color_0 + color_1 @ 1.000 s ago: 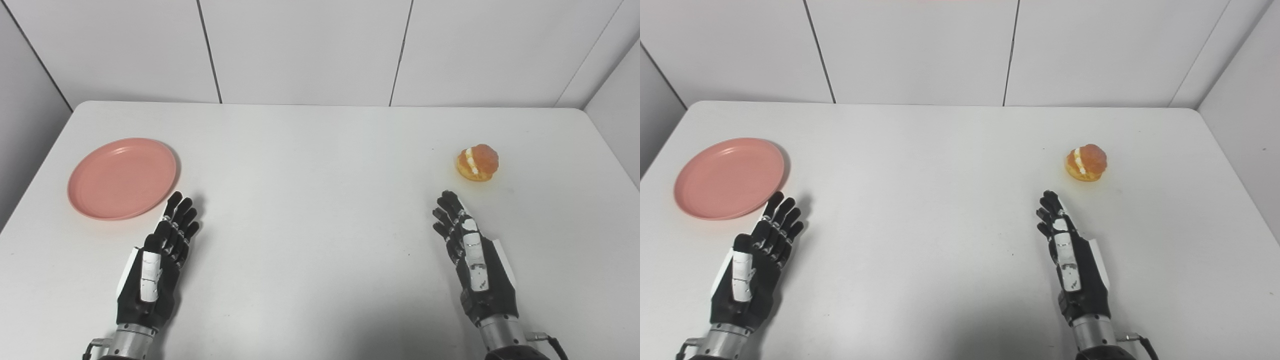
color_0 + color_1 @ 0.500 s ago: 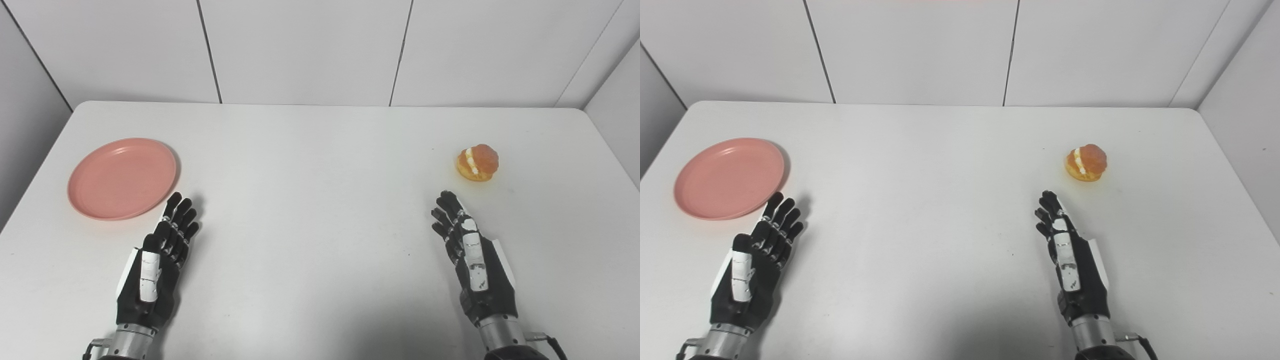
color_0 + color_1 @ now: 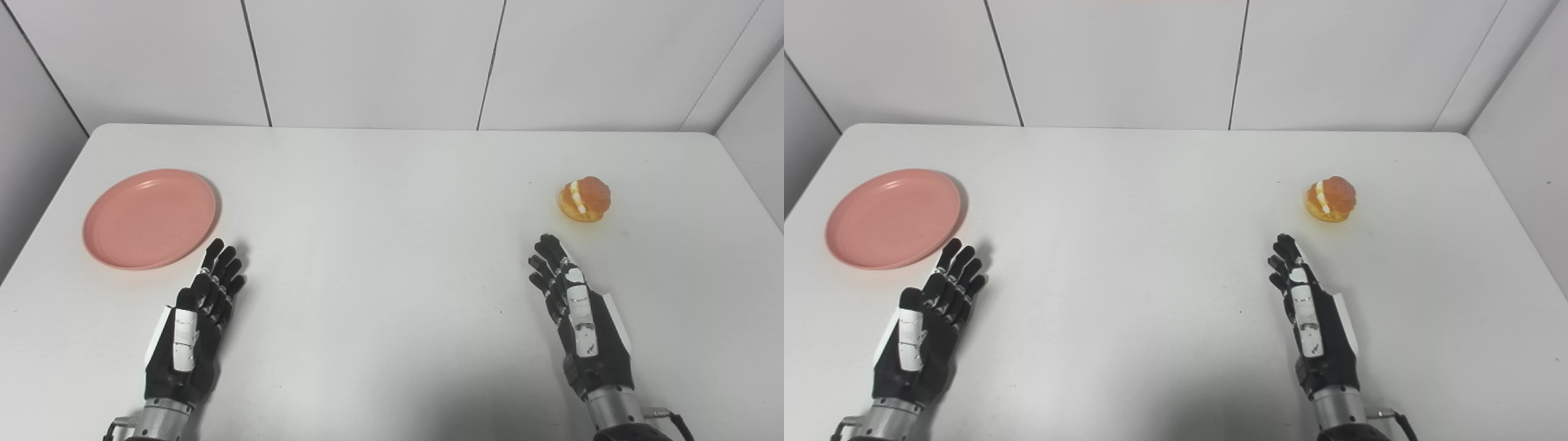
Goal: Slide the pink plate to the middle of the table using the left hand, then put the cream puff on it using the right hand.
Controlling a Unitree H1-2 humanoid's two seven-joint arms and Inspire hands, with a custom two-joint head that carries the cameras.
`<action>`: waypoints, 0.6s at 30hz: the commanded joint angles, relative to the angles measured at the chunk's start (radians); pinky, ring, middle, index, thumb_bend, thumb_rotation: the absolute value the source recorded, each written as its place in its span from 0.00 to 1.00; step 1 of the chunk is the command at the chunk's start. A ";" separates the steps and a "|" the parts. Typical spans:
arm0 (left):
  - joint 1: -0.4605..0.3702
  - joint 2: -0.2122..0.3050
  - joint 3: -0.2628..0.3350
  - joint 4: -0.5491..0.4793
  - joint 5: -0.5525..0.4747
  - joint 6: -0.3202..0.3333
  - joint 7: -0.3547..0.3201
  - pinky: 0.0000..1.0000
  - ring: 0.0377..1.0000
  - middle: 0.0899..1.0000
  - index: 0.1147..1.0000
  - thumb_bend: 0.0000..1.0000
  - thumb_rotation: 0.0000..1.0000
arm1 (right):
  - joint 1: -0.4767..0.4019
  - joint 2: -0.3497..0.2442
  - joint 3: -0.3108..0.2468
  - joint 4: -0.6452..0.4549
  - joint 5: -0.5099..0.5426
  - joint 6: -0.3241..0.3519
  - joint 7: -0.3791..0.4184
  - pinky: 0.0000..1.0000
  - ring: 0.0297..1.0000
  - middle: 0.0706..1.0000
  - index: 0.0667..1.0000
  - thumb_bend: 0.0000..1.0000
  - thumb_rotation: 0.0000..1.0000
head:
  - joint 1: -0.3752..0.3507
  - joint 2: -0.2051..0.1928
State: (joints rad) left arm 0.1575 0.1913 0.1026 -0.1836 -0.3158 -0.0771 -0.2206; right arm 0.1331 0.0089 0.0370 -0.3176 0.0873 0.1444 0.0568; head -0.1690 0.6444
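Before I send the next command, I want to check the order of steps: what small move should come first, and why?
Probably reach the left hand forward and left onto the pink plate. The plate lies empty at the table's left side, not the middle, and the open hand sits just short of its near rim. The cream puff should wait beyond the open right hand.

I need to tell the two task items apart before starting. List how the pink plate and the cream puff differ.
The pink plate is flat, wide and plain pink; the cream puff is small, rounded and golden brown with a white cream line. The plate lies on the table's left side, just beyond the left hand; the puff sits on the right, beyond the right hand. Both rest on the white table, untouched by either hand.
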 commanded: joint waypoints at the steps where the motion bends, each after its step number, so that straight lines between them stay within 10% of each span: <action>1: -0.015 -0.013 -0.012 -0.005 0.031 -0.068 -0.009 1.00 1.00 0.99 1.00 0.92 0.95 | 0.001 -0.019 -0.016 -0.006 0.025 -0.073 0.018 0.95 0.93 0.94 0.92 0.91 1.00 | 0.043 -0.022; 18: -0.029 -0.152 -0.095 0.079 0.204 -0.178 0.073 1.00 0.99 0.99 1.00 0.92 0.91 | -0.012 -0.126 -0.090 0.225 0.144 -0.274 0.137 0.98 0.95 0.97 0.96 0.88 1.00 | 0.244 -0.192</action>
State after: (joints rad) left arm 0.1334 0.0692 0.0319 -0.1477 -0.1218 -0.2256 -0.1549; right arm 0.1260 -0.1000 -0.0364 -0.1133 0.2261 -0.1002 0.1916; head 0.0614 0.4663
